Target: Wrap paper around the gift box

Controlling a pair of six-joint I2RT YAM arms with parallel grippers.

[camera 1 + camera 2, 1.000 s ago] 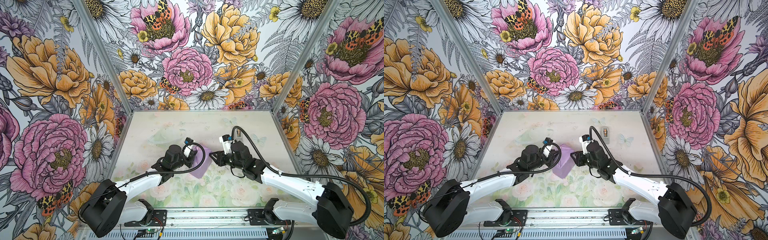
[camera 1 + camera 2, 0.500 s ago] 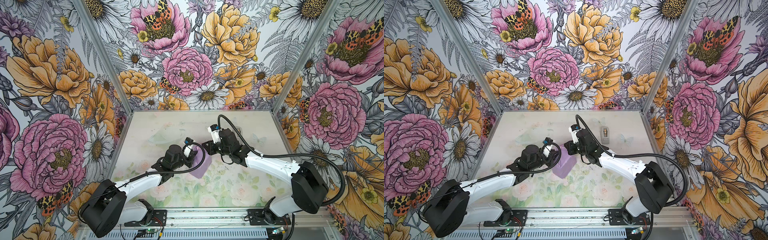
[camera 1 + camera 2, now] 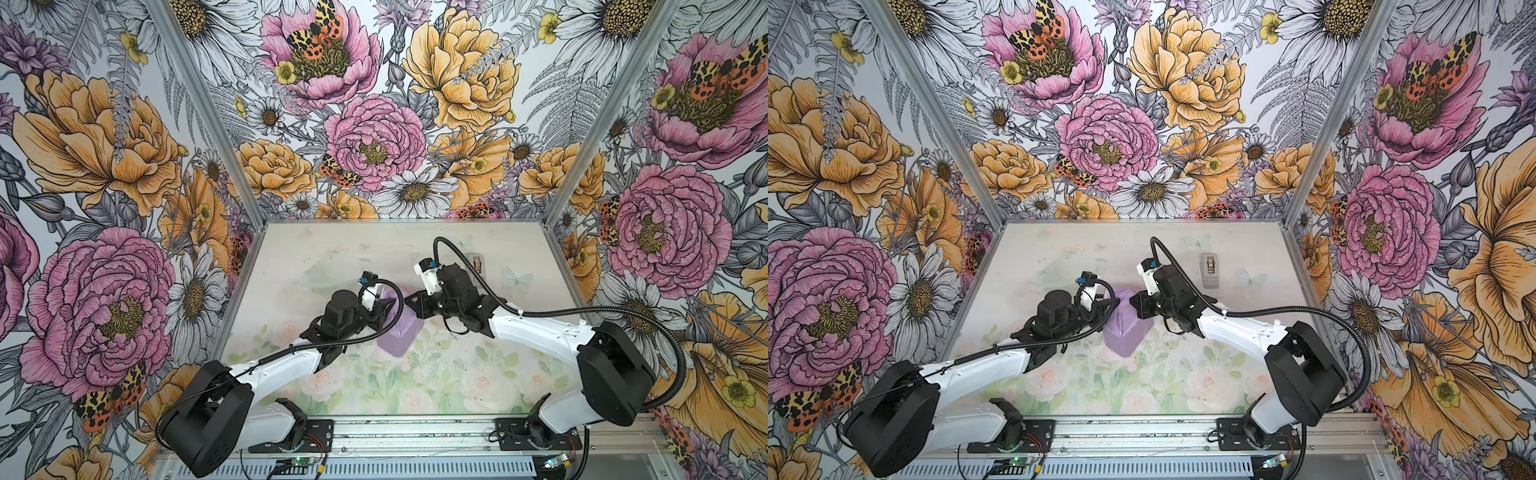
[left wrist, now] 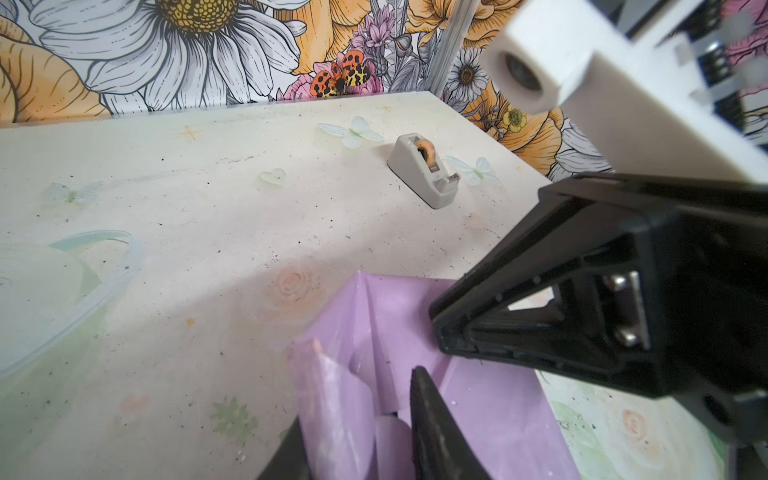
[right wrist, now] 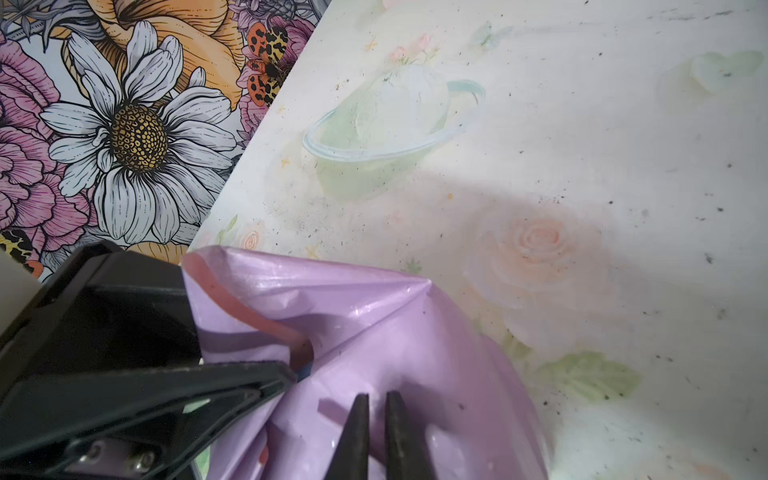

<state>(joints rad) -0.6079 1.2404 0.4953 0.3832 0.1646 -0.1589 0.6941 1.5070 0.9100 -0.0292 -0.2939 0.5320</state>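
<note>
1. On the surface point(image 3: 374, 249), centrally, the paper point(image 3: 1125, 332) encloses the gift box point(image 3: 401, 332).
2. Left end effector point(image 4: 357, 399): fingers apart, loosely straddling a raised flap.
3. Right end effector point(image 5: 376, 399): fingers nearly together, pressing the top fold down, probably to keep it closed. Whether paper is pinched between them is unclear.

Three walls close in the scene: the back wall point(image 3: 374, 124) and both side walls point(image 3: 104, 208) carry a bold print of pink peonies, orange blooms, white daisies and spotted moths. Slim metal posts point(image 3: 207, 112) mark the corners. The tabletop point(image 3: 457, 374) has a pale, washed-out floral print, bright at the back and softly shadowed nearer, with a metal rail point(image 3: 415, 432) along the front
</note>
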